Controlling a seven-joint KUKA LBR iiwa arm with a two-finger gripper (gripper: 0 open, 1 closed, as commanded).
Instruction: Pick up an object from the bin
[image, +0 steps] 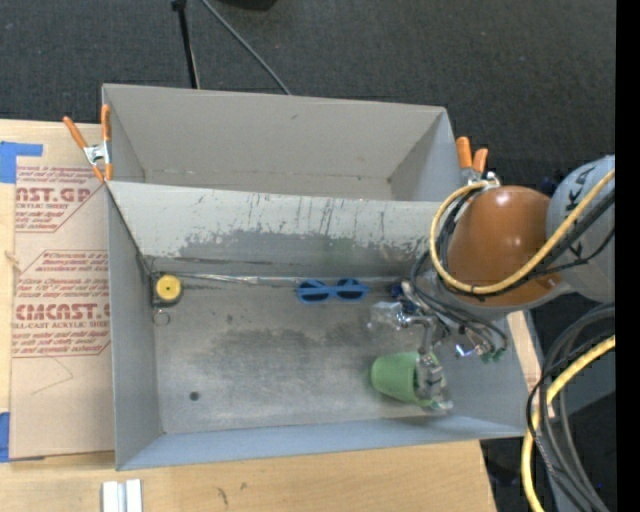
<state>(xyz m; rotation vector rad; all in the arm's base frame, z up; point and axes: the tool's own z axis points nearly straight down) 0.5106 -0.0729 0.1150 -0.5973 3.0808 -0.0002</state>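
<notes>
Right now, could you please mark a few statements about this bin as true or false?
1. A green thing lies in the bin at the view's lower right. True.
2. The tool is beside the yellow disc. False: it is at the green thing, far from the disc.
3. The blue thing lies along the bin's far side. True.
4. The yellow disc lies at the bin's right end. False: it lies in the far left corner.
</notes>
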